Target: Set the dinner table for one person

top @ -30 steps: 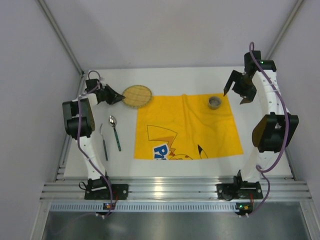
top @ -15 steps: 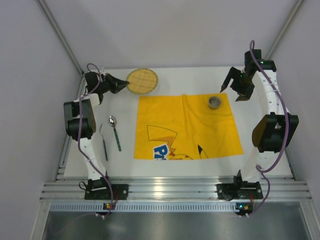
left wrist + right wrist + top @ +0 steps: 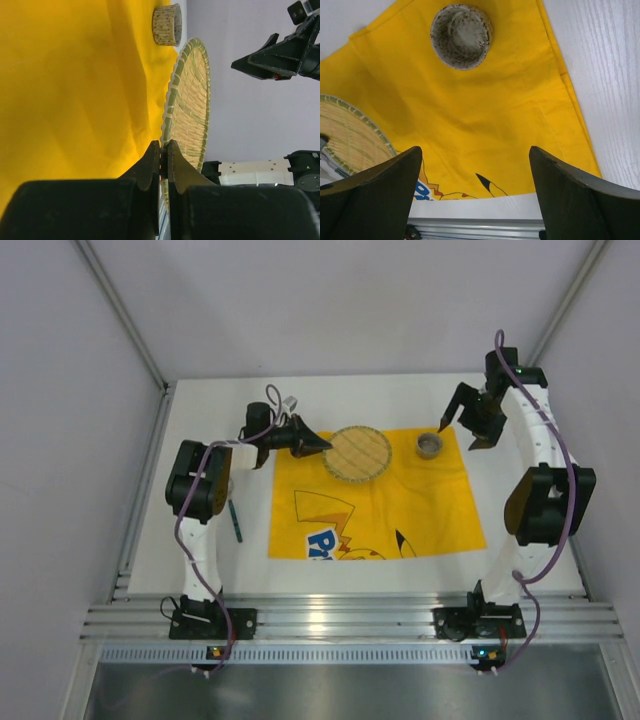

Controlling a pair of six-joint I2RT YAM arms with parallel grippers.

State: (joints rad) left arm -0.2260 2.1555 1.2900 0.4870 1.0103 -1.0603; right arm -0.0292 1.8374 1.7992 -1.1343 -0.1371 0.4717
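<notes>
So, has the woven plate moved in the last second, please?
Yes: the woven plate, held by the left gripper, went right, from bare table to over the yellow cloth.

Yellow cartoon-printed cloth [image 3: 375, 505]: spread flat, blue lettering at near edge. Round woven tray [image 3: 360, 452]: green-rimmed, over cloth's far left part. Speckled cup [image 3: 430, 445]: upright, empty, on cloth's far right corner. Green-handled utensil [image 3: 236, 523]: left of cloth, head hidden. Aluminium rail [image 3: 340, 621]: near edge.

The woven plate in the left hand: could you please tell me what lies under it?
Under the woven plate, pinched at its rim by the left hand, lies the yellow cloth. The patch it covers is hidden from above.
</notes>
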